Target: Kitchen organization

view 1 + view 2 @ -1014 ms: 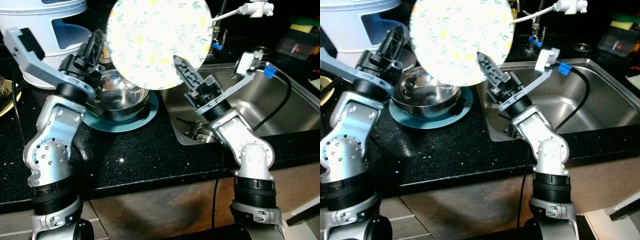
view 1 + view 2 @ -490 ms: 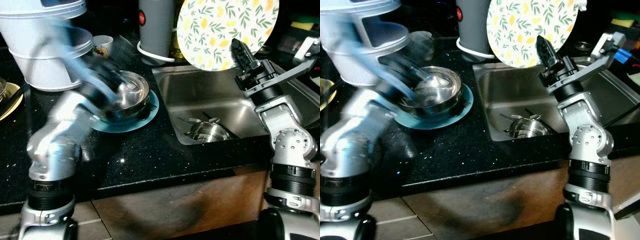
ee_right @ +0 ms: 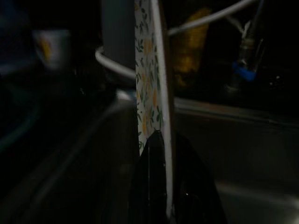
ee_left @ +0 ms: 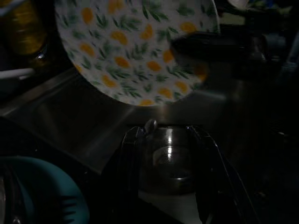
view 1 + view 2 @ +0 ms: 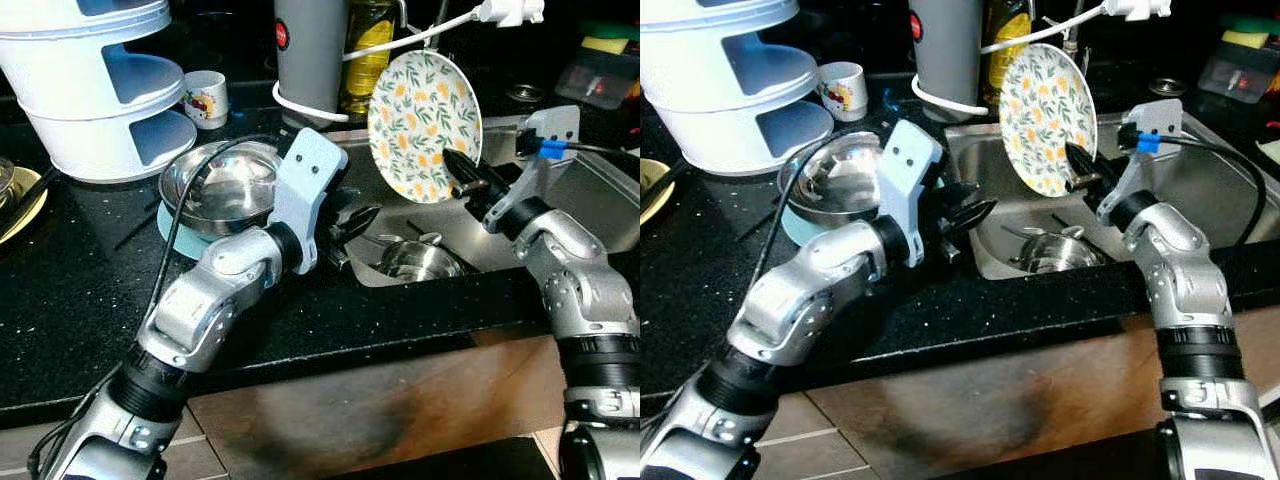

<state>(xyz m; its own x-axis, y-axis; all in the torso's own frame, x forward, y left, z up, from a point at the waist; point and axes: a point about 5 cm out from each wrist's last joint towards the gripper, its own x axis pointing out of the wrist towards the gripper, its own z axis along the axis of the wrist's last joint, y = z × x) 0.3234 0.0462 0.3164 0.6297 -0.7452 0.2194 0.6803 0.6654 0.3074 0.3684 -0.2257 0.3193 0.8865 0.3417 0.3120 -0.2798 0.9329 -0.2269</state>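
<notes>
The robot has two shiny silver arms made of round, smooth metal parts joined like big beads. Black rings sit between the silver parts, and small dark screw holes dot the round elbow joints. The left arm wears a flat pale blue-white plate with two little holes near its wrist, and a thin black cable loops from that plate back along the arm. The left gripper (image 5: 352, 224) ends in long black pointed fingers. The right arm carries a small white bracket with a blue clip, and a black cable curves away from it. The right gripper (image 5: 466, 178) has the same long black fingers.
</notes>
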